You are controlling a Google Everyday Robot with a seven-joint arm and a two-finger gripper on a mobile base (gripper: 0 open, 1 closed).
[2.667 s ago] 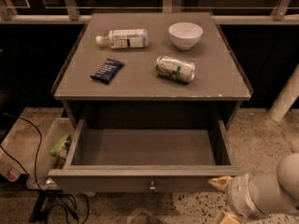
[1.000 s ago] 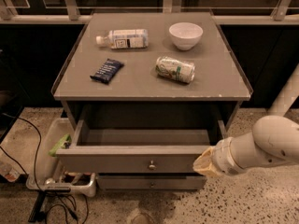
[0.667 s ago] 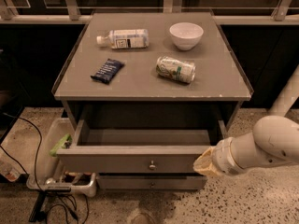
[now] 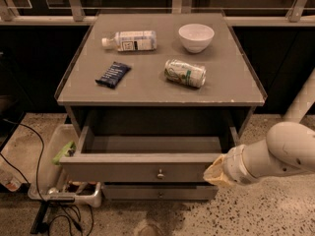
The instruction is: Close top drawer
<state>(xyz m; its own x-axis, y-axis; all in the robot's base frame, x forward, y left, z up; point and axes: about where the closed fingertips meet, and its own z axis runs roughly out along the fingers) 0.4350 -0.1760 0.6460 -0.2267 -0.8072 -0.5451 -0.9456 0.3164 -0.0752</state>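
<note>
While the top drawer (image 4: 123,170) stands partly open, the tool (image 4: 215,173) meets its right end, grip impossible to tell.

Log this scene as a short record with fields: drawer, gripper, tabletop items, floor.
top drawer: partly open, interior looks empty
gripper: by the right end of the drawer front
cabinet top: lying bottle, white bowl, can on its side, dark packet
floor, left: plastic bin, cables

Lab-like room: speckled floor (image 4: 275,215), loose cables (image 4: 38,156), end effector (image 4: 216,173) at top drawer (image 4: 123,171).
</note>
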